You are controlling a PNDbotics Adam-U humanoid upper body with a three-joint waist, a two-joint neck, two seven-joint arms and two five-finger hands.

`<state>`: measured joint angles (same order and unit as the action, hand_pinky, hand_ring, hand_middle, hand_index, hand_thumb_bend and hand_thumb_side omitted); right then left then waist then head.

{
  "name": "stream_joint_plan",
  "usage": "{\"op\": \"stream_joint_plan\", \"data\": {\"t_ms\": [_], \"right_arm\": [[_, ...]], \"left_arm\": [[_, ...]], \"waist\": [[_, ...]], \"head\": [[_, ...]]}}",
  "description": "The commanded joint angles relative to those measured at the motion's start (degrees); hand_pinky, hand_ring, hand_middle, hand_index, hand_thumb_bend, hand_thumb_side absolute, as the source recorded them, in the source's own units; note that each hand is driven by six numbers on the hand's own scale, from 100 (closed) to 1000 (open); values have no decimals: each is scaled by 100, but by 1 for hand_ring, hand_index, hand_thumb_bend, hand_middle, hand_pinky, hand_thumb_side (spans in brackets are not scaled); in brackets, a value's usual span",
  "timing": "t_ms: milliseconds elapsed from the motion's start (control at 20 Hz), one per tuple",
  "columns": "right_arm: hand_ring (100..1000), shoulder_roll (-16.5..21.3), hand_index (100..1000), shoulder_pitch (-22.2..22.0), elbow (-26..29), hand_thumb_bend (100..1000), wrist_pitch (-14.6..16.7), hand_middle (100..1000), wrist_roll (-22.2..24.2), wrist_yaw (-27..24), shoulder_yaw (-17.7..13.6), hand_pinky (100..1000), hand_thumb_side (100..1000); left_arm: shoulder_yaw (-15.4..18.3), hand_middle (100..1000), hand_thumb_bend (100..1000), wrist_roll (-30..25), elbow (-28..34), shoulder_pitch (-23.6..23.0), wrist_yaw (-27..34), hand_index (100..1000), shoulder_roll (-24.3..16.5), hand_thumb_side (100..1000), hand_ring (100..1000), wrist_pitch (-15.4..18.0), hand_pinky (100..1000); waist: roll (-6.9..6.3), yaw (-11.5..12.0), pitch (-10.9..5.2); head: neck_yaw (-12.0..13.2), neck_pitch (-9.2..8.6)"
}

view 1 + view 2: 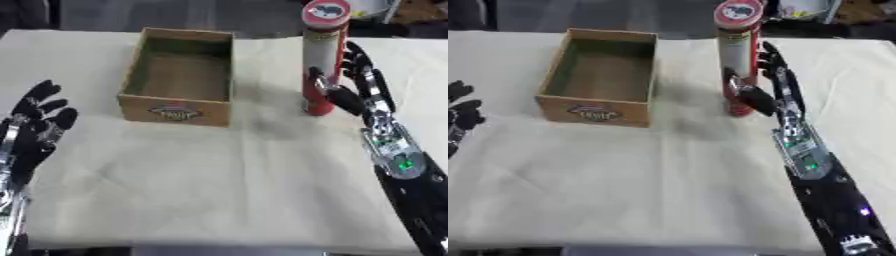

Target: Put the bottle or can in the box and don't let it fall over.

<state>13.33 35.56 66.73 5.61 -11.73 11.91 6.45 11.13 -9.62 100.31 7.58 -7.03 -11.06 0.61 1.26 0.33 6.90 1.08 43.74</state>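
Observation:
A tall red and white can (322,60) with a red lid stands upright on the cream cloth, to the right of an open cardboard box (175,111). The box holds nothing, and a logo shows on its front wall. My right hand (363,85) is right beside the can on its right side. Its fingers (357,59) reach up straight along the can's far right side. The thumb (331,94) lies against the can's lower front. My left hand (35,125) rests open at the lower left, fingers up, far from both things.
The cream cloth (219,180) covers the table; its near edge runs along the bottom of the view. A gap of bare cloth separates box and can. Dark clutter lies beyond the table's far edge.

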Motion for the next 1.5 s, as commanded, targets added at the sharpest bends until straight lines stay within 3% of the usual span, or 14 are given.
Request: {"op": "stream_joint_plan", "data": {"t_ms": [50,450,700,950,1300,1400,1500], "right_arm": [[925,50,1000,164,-39,438,-90,882,-101,263,-2,945,360],[986,21,1000,417,-477,448,-510,927,-596,1153,-31,995,290],[995,-45,1000,558,-784,436,-613,933,-805,1337,-98,1000,266],[978,-112,993,686,-1060,444,-569,921,-969,1115,-172,997,278],[968,-199,925,810,-1314,436,-335,906,-1121,403,-228,996,265],[962,-222,865,834,-1349,404,-274,898,-1160,161,-245,992,222],[955,-231,783,853,-1385,314,-224,886,-1208,-71,-248,988,112]], "left_arm": [[-9,880,733,-18,75,54,12,961,-61,644,858,15,758],[-16,880,734,-26,74,55,17,961,-56,644,859,21,758],[-25,880,734,-37,72,60,20,961,-53,643,859,23,758],[-31,880,734,-45,75,78,21,961,-50,643,859,25,758],[-39,879,735,-54,79,109,26,961,-48,643,859,25,758],[-41,879,736,-55,79,118,26,961,-49,643,859,25,758],[-43,879,734,-57,79,127,27,961,-49,644,859,25,758]], "waist": [[-92,3,-137],[-112,39,-135],[-114,59,-125],[-110,103,-102],[-108,162,-73],[-106,178,-64],[-103,196,-56]], "head": [[-16,-14],[-42,-7],[-61,0],[-85,-16],[-111,-49],[-117,-59],[-122,-71]]}}
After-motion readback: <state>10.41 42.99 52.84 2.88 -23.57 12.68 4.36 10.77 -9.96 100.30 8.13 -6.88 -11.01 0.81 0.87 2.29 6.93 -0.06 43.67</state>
